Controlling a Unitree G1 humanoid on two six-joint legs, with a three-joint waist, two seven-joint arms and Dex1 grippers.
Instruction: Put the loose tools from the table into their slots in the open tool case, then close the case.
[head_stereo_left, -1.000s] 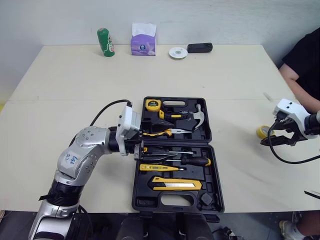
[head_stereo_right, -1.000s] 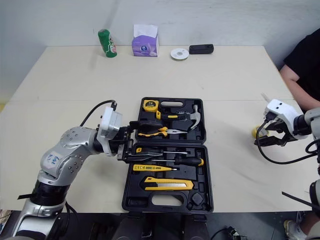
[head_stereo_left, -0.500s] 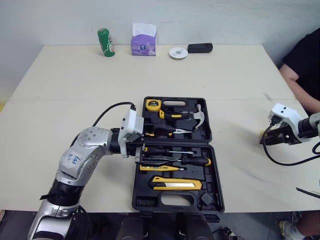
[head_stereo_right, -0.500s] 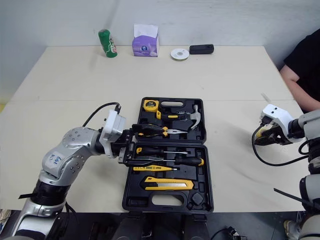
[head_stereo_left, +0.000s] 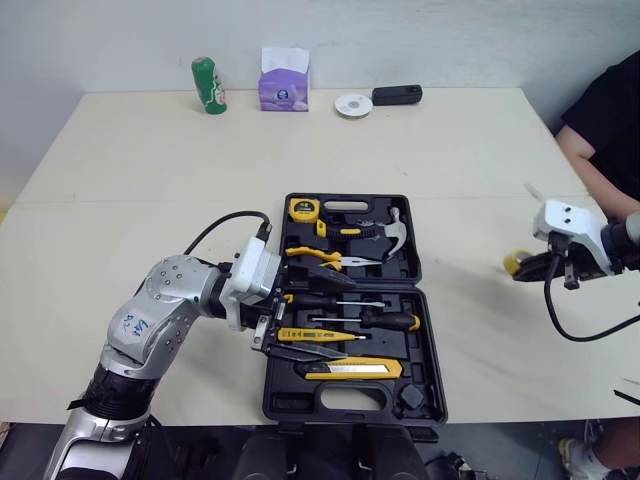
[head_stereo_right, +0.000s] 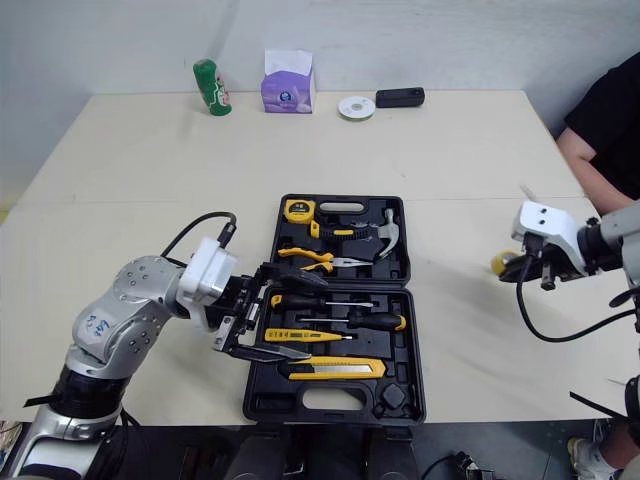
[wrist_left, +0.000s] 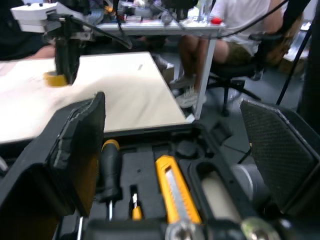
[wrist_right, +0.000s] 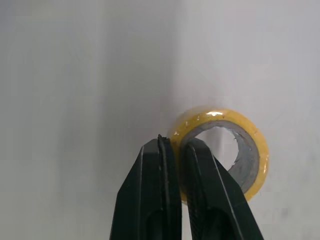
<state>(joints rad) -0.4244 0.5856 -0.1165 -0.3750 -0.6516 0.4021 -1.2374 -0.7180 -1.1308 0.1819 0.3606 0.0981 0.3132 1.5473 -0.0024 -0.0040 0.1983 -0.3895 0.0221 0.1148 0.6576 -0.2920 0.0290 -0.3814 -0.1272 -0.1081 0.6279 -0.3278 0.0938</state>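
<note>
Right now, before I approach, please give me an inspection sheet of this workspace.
Surface: beige table.
Job's things: open tool case holding hammer, pliers, screwdrivers, knife; yellow tape roll outside it on the table.
Clutter: green can, tissue box, white disc, black device at far edge.
Grippers: left gripper, jaws open, over the case; right gripper, jaws shut on the roll's wall.
Cables: black cable at each wrist.
Surroundings: person at the right.

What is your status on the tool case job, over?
Left hand open over tool case. Right hand shut on yellow tape roll, right of case. Person seated close beside it.
</note>
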